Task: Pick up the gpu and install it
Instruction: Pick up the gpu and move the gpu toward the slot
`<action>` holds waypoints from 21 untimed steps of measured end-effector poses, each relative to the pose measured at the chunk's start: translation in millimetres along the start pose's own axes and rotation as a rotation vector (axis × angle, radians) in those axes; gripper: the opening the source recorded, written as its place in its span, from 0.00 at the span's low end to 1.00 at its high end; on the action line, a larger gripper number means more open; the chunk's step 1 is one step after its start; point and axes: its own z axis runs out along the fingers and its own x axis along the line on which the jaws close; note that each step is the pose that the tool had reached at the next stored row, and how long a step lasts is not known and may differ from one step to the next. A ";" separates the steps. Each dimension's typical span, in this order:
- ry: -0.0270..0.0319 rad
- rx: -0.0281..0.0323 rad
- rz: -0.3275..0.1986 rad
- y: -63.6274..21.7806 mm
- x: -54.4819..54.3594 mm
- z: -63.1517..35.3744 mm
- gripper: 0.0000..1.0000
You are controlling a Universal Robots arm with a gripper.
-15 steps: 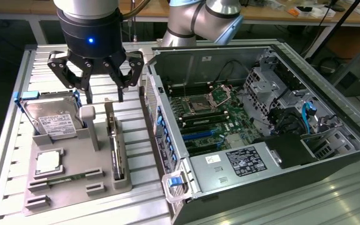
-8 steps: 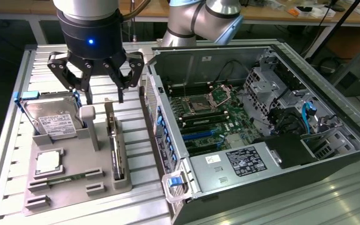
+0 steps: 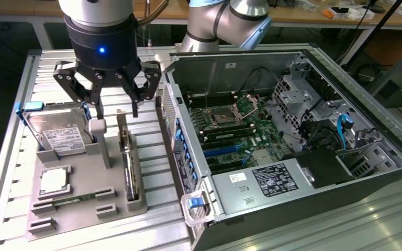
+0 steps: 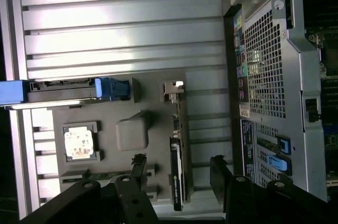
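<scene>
Gpu [image 3: 128, 162] stands on edge in the grey holder [image 3: 82, 206]; the pincer [image 3: 117, 109] hangs just above it, spread wide, gripping nothing.

- The hand [image 3: 115, 107] hangs wide open over the grey holder [image 3: 82, 214] on the worktop [image 3: 163, 230].
- Just beneath it the gpu [image 3: 127, 167] stands on edge (a hard drive [image 3: 63, 133] alongside).
- An open computer case [image 3: 326, 219] sits on the exterior view's right.
</scene>
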 end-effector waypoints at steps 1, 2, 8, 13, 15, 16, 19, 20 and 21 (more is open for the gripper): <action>-0.0001 -0.0001 0.000 -0.1 0.0 0.6 0.60; -0.0002 -0.0001 0.000 -0.2 0.0 1.0 0.60; -0.0001 -0.0001 0.000 -0.6 0.0 4.3 0.60; -0.0002 -0.0001 0.000 -1.2 0.0 7.6 0.60; -0.0002 -0.0001 0.000 -1.4 0.0 8.8 0.60; -0.0002 -0.0001 0.000 -1.6 0.0 9.5 0.60; -0.0001 0.0000 0.000 -2.1 -0.1 11.4 0.60; -0.0001 0.0000 0.000 -2.3 -0.1 12.3 0.60; -0.0002 -0.0001 0.000 -2.4 -0.1 13.0 0.60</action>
